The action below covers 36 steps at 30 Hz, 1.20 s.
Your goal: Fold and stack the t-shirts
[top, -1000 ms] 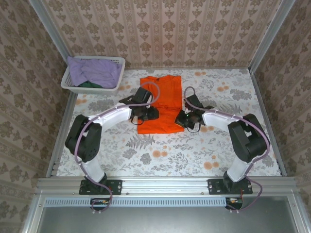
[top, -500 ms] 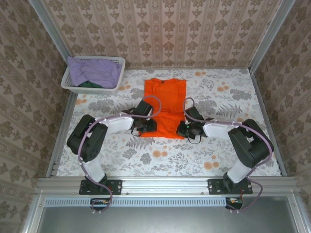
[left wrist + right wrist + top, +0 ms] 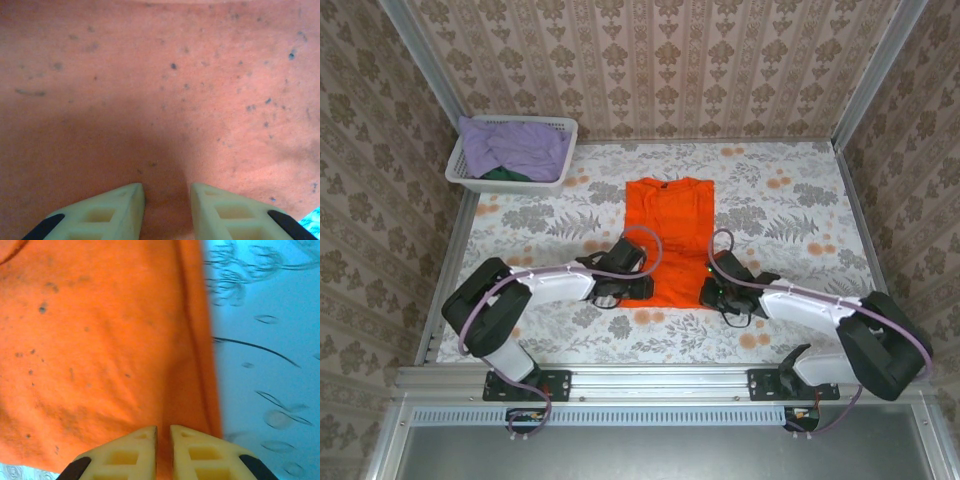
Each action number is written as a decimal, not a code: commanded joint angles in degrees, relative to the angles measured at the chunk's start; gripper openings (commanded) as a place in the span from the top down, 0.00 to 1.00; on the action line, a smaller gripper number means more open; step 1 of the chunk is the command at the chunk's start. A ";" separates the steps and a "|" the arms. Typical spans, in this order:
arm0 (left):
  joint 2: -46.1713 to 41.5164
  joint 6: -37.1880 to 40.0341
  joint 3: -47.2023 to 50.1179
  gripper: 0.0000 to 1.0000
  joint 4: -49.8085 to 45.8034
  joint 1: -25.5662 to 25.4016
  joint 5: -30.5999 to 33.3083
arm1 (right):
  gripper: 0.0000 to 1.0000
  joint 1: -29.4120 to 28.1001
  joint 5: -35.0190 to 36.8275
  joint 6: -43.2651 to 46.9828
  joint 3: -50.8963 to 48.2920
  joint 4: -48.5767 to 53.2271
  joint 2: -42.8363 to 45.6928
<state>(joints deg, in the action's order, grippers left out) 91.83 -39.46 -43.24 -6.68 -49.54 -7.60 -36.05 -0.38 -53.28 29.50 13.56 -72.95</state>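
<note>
Basket overhead; wrist views resolve specks on orange t-shirt.

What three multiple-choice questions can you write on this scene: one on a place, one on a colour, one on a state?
1. Where does the basket stand?
A. at the far left corner of the table
B. at the near right corner
C. in the middle

2. What colour is the top cloth in the basket?
A. yellow
B. lavender
C. black

3. How is the orange shirt?
A. rolled into a ball
B. hanging over the basket
C. spread flat on the table

Answers:
1 A: the top view shows it against the far left wall.
2 B: the top cloth is lavender and lies over a dark green cloth.
3 C: it lies smooth, with its collar at the far end.
</note>
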 commanded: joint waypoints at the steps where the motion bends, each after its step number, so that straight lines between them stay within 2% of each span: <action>1: -0.17 -0.89 4.75 0.67 -14.73 -0.42 3.41 | 0.81 -0.16 3.11 -2.64 -1.76 6.97 4.79; 6: -4.93 0.40 4.19 0.66 -18.87 0.19 4.96 | 0.72 -0.25 3.63 -4.33 -2.57 10.02 11.78; 11: -10.77 2.16 -1.05 0.61 -18.96 4.18 1.03 | 0.64 -0.25 4.84 -0.79 1.31 9.57 13.29; 17: -11.44 2.35 -6.63 0.56 -16.26 12.96 -6.28 | 0.70 -1.30 -1.14 3.49 11.30 8.94 0.59; 22: -8.17 1.26 -8.21 0.55 -14.12 18.30 -12.13 | 0.74 -4.17 -1.60 5.18 17.76 8.93 -9.62; 24: -7.40 0.55 -8.04 0.54 -13.20 19.17 -13.58 | 0.74 -4.46 -1.55 5.23 19.48 8.82 -12.61; 30: -7.02 -1.47 -6.69 0.44 -11.28 19.29 -11.68 | 0.75 -4.24 0.47 6.59 24.32 10.35 -19.84; 36: -4.87 -1.53 -7.04 0.38 -10.22 19.30 -11.08 | 0.76 -1.76 1.05 7.16 28.71 12.42 -24.28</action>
<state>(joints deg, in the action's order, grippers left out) 85.76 -40.16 -50.33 -17.96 -30.37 -18.41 -39.18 -0.60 -47.42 55.70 23.09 -95.74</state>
